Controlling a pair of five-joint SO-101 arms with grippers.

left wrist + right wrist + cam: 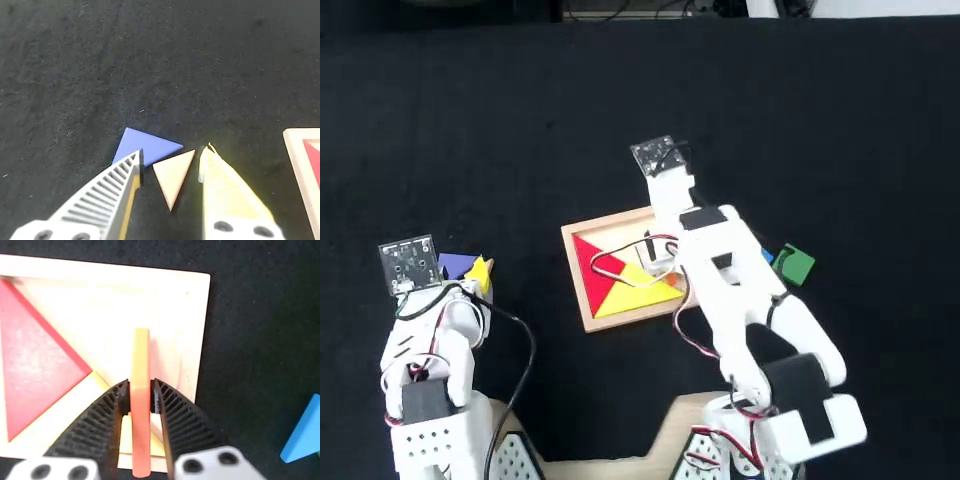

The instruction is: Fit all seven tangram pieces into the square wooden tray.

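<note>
The right tool (140,390) grasps an orange piece (141,352) upright over the tray (198,330), and the left tool (171,154), released, stands around a cream triangle (173,176).

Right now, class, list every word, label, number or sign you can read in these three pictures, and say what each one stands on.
No text can be read anywhere.
The wooden tray, red triangle, orange piece, violet-blue triangle and pale triangle are plain, with no print.
On the left arm's circuit board and the right arm's circuit board, any marks are too small to read.
</note>
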